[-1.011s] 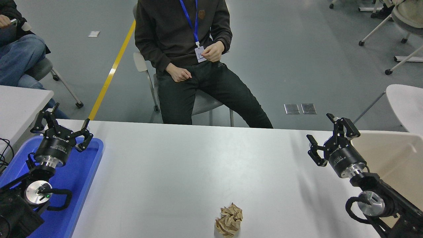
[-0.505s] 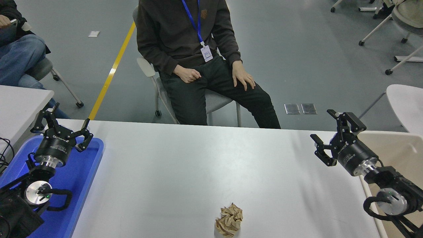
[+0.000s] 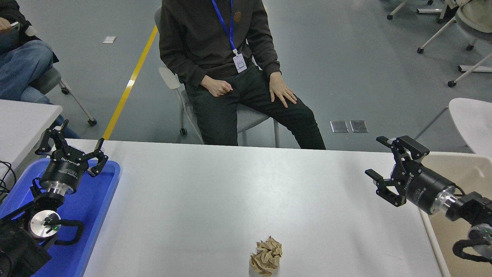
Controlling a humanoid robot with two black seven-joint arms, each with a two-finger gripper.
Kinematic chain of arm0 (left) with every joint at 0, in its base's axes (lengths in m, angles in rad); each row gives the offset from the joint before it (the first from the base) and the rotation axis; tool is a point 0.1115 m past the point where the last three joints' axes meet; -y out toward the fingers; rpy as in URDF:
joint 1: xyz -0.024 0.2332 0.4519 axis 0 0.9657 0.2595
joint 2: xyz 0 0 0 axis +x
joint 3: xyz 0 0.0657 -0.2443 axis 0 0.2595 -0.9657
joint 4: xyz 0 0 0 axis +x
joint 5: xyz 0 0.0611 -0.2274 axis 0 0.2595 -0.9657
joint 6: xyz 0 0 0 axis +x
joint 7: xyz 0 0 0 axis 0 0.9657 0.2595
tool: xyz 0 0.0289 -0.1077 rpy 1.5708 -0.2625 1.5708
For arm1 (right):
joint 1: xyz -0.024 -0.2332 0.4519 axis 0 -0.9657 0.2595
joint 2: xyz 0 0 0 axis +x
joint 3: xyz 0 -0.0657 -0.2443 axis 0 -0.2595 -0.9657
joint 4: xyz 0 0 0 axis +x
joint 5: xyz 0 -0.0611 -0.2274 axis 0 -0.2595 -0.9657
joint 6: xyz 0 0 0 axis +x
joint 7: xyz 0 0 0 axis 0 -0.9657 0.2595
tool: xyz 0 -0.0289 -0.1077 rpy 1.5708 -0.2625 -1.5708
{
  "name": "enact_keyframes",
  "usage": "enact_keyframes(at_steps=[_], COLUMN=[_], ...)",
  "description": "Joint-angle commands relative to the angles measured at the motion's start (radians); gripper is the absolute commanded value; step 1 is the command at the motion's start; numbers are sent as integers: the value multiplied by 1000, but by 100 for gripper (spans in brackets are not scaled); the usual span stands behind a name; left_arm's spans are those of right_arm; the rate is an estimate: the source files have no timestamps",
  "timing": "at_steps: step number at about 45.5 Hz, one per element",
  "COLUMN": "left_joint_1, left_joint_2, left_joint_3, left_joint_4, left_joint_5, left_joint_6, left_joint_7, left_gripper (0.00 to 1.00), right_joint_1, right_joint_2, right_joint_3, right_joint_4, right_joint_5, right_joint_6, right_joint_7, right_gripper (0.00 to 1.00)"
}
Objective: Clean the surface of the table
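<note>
My right claw (image 3: pixel 391 166) hangs wide open over the right end of the table (image 3: pixel 215 200), pointing left. My left claw (image 3: pixel 73 148) sits parked, also open, above the blue tray (image 3: pixel 98 204). A crumpled brown paper ball (image 3: pixel 266 256) lies near the table's front edge. A beige bin (image 3: pixel 461 173) stands at the right, and a person (image 3: pixel 226 65) sits across.

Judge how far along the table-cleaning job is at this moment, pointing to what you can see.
Nothing looks done: the crumpled brown paper lies on the table surface near its front edge. Nothing is in hand either; the right pincer hangs open and empty over the table's right end, far from the paper. The left pincer is parked open above the blue tray. Left to do: reach, grasp and remove the paper.
</note>
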Motion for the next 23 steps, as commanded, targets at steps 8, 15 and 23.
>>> enact_keyframes(at_steps=[8, 15, 23], left_joint_1=[0, 0, 0], left_joint_2=[0, 0, 0], left_joint_3=[0, 0, 0], left_joint_4=[0, 0, 0], left_joint_5=[0, 0, 0], left_joint_6=[0, 0, 0], left_joint_7=[0, 0, 0], left_gripper=[100, 100, 100], right_joint_1=[-3, -5, -3], right_joint_2=[-67, -81, -102], right_joint_3=[-1, -2, -2], right_joint_4=[131, 154, 179], right_joint_5=[-147, -244, -351], right_joint_6=[149, 201, 292], right_joint_7=[-71, -71, -78], right_gripper=[98, 98, 98])
